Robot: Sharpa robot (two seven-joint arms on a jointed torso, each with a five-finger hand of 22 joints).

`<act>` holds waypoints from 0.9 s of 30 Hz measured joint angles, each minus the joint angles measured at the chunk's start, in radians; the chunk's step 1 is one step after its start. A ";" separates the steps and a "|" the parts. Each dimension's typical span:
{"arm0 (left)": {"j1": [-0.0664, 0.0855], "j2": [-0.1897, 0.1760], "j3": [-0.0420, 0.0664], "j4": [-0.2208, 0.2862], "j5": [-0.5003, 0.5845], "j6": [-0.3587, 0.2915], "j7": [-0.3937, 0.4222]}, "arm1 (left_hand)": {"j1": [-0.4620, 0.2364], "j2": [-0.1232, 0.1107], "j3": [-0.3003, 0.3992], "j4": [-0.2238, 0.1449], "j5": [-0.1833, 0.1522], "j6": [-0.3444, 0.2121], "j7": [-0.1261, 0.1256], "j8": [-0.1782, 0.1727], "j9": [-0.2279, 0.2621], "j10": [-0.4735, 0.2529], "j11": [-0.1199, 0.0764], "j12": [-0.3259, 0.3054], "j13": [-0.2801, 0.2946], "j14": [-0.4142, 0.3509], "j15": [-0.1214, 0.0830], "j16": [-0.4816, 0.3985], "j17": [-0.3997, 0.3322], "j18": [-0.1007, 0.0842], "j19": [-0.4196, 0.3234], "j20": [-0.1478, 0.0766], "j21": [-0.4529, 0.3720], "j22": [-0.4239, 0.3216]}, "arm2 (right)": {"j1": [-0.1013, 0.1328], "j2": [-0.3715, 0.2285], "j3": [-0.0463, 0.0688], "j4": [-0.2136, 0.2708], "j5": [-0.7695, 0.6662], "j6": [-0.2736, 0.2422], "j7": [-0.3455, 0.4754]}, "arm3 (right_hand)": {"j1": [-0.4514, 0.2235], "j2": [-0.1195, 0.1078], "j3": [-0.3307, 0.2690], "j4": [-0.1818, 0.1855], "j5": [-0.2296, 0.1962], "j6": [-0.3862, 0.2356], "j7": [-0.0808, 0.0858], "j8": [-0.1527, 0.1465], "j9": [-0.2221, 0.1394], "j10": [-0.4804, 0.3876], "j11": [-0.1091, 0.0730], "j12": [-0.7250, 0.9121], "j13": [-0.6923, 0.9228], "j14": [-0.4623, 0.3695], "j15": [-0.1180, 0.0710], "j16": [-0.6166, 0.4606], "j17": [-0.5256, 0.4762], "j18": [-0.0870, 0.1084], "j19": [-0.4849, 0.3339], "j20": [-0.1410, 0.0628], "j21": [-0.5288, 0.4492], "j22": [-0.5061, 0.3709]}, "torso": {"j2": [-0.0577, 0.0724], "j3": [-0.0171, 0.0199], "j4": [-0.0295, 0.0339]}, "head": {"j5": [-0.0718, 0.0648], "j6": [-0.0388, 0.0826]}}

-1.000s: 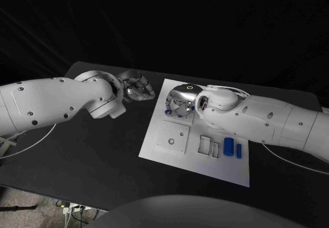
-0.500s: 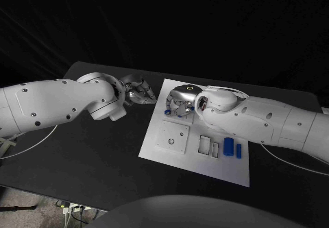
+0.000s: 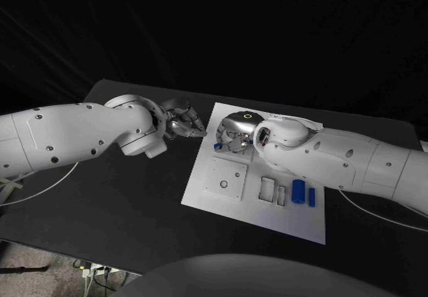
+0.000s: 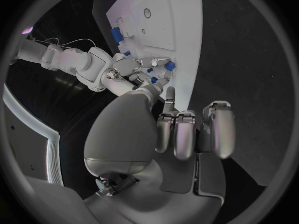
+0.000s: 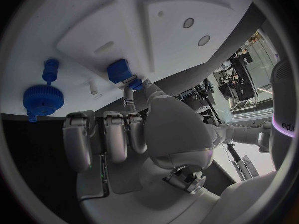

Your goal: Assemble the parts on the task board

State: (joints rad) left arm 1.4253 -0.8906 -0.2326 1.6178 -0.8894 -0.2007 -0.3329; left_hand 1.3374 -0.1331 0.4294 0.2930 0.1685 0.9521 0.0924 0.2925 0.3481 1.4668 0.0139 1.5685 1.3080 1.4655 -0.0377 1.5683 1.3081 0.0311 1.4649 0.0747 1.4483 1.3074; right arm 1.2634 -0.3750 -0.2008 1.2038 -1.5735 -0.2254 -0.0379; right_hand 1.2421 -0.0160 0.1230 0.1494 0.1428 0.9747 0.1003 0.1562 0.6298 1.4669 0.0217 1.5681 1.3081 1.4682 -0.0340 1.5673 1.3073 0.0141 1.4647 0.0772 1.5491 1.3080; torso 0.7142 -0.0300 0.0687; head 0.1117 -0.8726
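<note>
The white task board (image 3: 254,207) lies mid-table. My right hand (image 3: 234,132) hovers low over its far left corner with most fingers curled in. Its thumb and one fingertip (image 5: 128,91) pinch the near corner of a square blue block (image 5: 117,69) seated on the board (image 5: 124,20). A blue gear (image 5: 44,97) and a blue peg (image 5: 51,67) stand beside it. My left hand (image 3: 184,121) hangs just off the board's left edge, close to the right hand (image 4: 141,69), fingers (image 4: 187,132) folded in with nothing in them. Two blue bars (image 3: 298,191) lie on the board's right side.
A raised square plate with two holes (image 3: 225,177) and two narrow slots (image 3: 268,189) sit in the board's middle. Black table (image 3: 116,204) stretches to the left and front. A white cable (image 3: 40,185) runs along the left side.
My left hand has moved right, closer to the board's left edge and the right hand. The right hand has stayed in place over the blue parts.
</note>
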 measured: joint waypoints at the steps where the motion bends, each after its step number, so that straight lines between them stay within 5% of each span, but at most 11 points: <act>1: -0.001 0.001 0.000 -0.001 0.000 0.001 0.000 | 0.000 0.000 -0.002 -0.001 0.000 0.000 0.000 0.000 0.000 0.000 0.000 0.000 0.000 0.000 0.000 0.000 0.000 0.000 0.000 0.000 0.000 0.000 | 0.000 0.000 0.000 0.000 0.000 -0.003 0.000 | 0.000 0.000 0.000 0.000 -0.002 0.000 0.000 -0.004 0.000 0.000 0.000 0.000 0.000 0.000 0.000 0.000 0.000 0.000 0.000 0.000 0.000 0.000 | 0.000 0.0000 -0.0001 | 0.000 0.000; 11: -0.008 0.015 0.000 -0.013 0.006 0.015 -0.004 | -0.022 0.006 -0.045 -0.001 0.027 -0.007 0.006 0.000 -0.009 0.000 0.000 0.000 0.000 0.000 0.000 0.000 0.000 0.000 0.000 0.000 -0.012 0.000 | -0.002 -0.009 -0.001 0.001 -0.001 -0.039 0.000 | -0.017 -0.017 -0.026 0.000 -0.070 -0.015 0.008 -0.017 0.010 0.000 0.007 0.000 0.000 0.000 0.007 0.000 0.000 0.000 0.000 0.007 -0.004 0.000 | -0.001 0.0008 -0.0020 | 0.004 0.000; 18: -0.013 0.027 0.000 -0.025 0.007 0.033 -0.012 | -0.029 0.014 -0.064 0.000 0.035 -0.014 0.007 0.000 -0.014 0.000 0.000 0.000 0.000 0.000 0.000 0.000 0.000 0.000 0.000 0.000 -0.017 0.000 | -0.005 -0.023 -0.001 0.010 -0.004 -0.060 -0.001 | -0.066 -0.066 -0.062 0.029 -0.089 -0.034 0.012 -0.032 0.020 0.000 0.014 0.000 0.000 -0.004 0.011 0.000 0.000 0.000 0.000 0.007 -0.004 0.000 | -0.001 0.0014 -0.0023 | 0.002 0.000; 23: -0.017 0.036 0.000 -0.033 0.008 0.043 -0.018 | -0.035 0.020 -0.079 -0.001 0.036 -0.024 0.009 0.000 -0.019 -0.002 0.002 0.000 0.000 0.000 0.000 0.000 0.000 0.000 0.000 0.000 -0.023 0.000 | -0.008 -0.035 -0.001 0.023 -0.005 -0.081 -0.001 | -0.097 -0.117 -0.078 0.106 -0.089 -0.056 0.020 -0.046 0.028 -0.002 0.020 0.000 0.000 0.000 0.015 0.000 0.000 0.000 0.002 0.013 -0.004 0.000 | 0.000 0.0016 -0.0022 | 0.001 0.000; 27: -0.021 0.047 0.000 -0.044 0.008 0.053 -0.024 | -0.050 0.030 -0.097 0.000 0.040 -0.038 0.016 -0.011 -0.028 0.000 0.007 0.000 0.000 0.002 0.006 0.000 0.000 0.000 0.000 0.000 -0.023 0.000 | -0.008 -0.054 -0.001 0.040 0.001 -0.113 0.006 | -0.101 -0.120 -0.088 0.135 -0.089 -0.056 0.020 -0.046 0.033 0.000 0.021 0.000 0.000 -0.003 0.018 0.000 0.001 0.000 0.000 0.014 -0.004 0.000 | 0.000 0.0021 -0.0023 | 0.003 0.000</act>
State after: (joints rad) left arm 1.4046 -0.8440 -0.2324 1.5742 -0.8816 -0.1481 -0.3567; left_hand 1.2873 -0.1034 0.3321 0.2932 0.2082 0.9143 0.1084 0.2817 0.3197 1.4669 0.0213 1.5685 1.3080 1.4671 -0.0318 1.5683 1.3078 0.0311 1.4649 0.0747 1.4252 1.3073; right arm 1.2551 -0.4287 -0.2021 1.2437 -1.5722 -0.3388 -0.0323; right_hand 1.1413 -0.1362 0.0347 0.2845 0.0540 0.9185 0.1207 0.1098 0.6625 1.4667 0.0431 1.5681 1.3081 1.4648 -0.0160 1.5673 1.3081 0.0142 1.4647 0.0915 1.5451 1.3078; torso 0.7137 -0.0279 0.0664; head 0.1145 -0.8726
